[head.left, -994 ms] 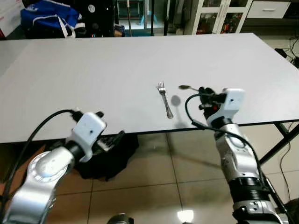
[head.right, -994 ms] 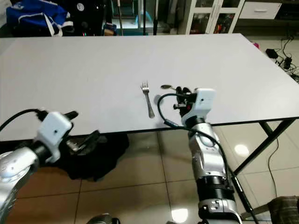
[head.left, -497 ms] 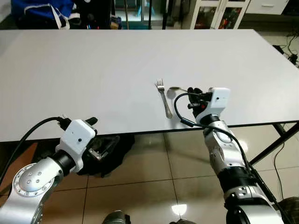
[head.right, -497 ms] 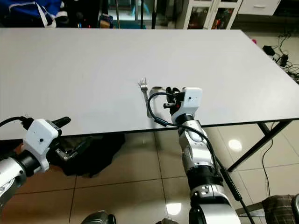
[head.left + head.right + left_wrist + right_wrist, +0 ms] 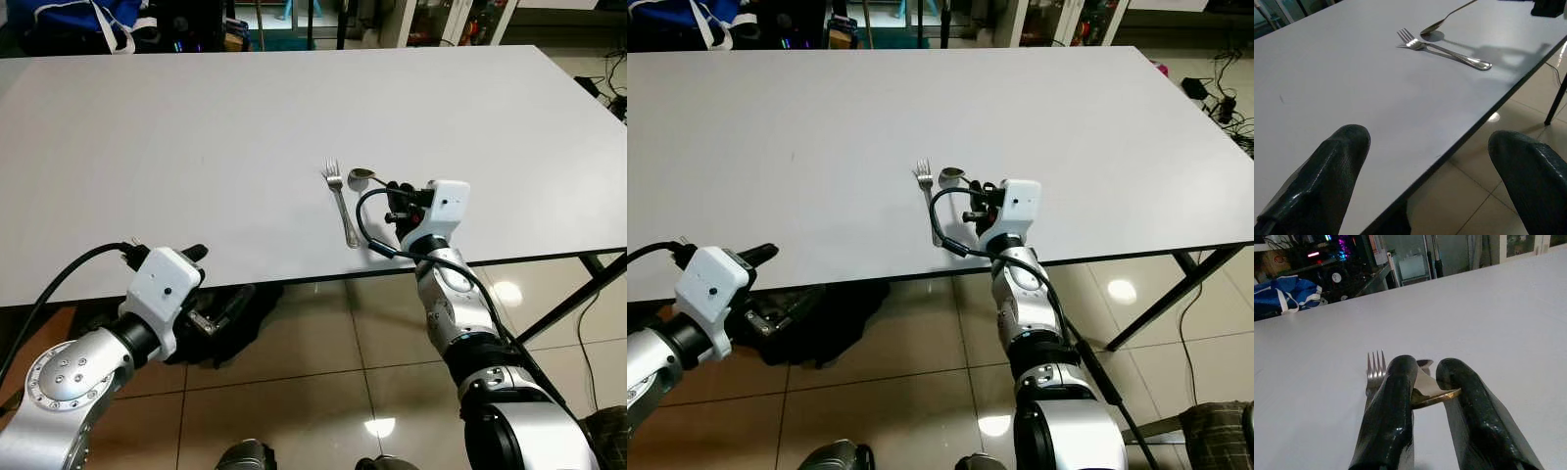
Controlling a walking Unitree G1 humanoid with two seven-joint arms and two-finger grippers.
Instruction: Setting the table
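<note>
A silver fork (image 5: 342, 204) lies on the white table (image 5: 196, 137) near its front edge, tines pointing away from me. Just right of it my right gripper (image 5: 394, 190) is shut on the handle of a silver spoon (image 5: 361, 174), whose bowl hangs low over the table beside the fork's tines. In the right wrist view the two black fingers (image 5: 1396, 401) pinch the spoon handle (image 5: 1431, 397), with the fork (image 5: 1373, 373) just beyond. My left gripper (image 5: 221, 284) is open at the table's front edge, far left of the cutlery, with nothing between its fingers (image 5: 1332, 171).
A black bag (image 5: 240, 323) lies on the tiled floor under the table. A blue bag (image 5: 83, 18) and dark equipment stand beyond the far edge. A black table leg (image 5: 578, 294) slants down at the right.
My right gripper has carried the spoon left, closer to the fork. The left arm has stayed in place at the table's edge. The camera has also shifted.
</note>
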